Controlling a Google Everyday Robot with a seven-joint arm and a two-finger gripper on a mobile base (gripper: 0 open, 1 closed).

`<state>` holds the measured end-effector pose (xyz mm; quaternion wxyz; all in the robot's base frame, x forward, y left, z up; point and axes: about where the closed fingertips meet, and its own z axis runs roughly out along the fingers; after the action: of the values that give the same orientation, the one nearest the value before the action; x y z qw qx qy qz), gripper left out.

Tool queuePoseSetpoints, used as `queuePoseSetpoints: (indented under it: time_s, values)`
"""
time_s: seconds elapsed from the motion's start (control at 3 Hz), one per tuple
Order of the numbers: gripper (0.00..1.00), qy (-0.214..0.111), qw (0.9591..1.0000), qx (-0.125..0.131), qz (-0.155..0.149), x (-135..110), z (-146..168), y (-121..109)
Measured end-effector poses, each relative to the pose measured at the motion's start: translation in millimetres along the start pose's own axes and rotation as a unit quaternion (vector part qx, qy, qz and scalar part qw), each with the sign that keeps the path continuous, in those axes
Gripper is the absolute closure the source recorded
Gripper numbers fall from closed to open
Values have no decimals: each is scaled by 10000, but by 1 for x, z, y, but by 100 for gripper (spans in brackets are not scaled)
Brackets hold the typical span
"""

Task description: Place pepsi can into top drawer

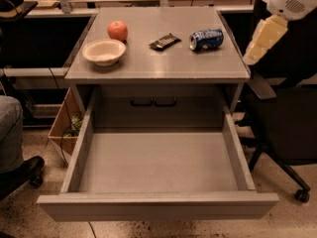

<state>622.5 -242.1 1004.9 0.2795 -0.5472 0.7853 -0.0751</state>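
The pepsi can (pixel 206 38) lies on its side on the right part of the grey cabinet top (pixel 158 66). It is blue with silver ends. The top drawer (pixel 80 152) is pulled fully out toward me, and nothing lies on its flat floor. My gripper (pixel 263 37) hangs in the air at the upper right, just beyond the cabinet's right edge. It is to the right of the can, apart from it, and holds nothing that I can see.
On the cabinet top are a red apple (pixel 118 30), a white bowl (pixel 104 51) and a dark snack bar wrapper (pixel 164 41). A panel with two dark handles (pixel 153 102) stands behind the drawer. An office chair (pixel 287 128) is at the right. A person's leg (pixel 10 133) and a cardboard box (pixel 63 128) are at the left.
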Motion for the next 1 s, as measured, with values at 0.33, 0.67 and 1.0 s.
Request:
queuePoseSetpoints:
  time_s: [0.33, 0.67, 1.0]
  values:
    - [0, -221, 9991, 305, 177, -18, 39, -62]
    - [0, -222, 9991, 302, 177, -18, 39, -62]
    - [0, -309, 9978, 456, 363, -19, 46, -72]
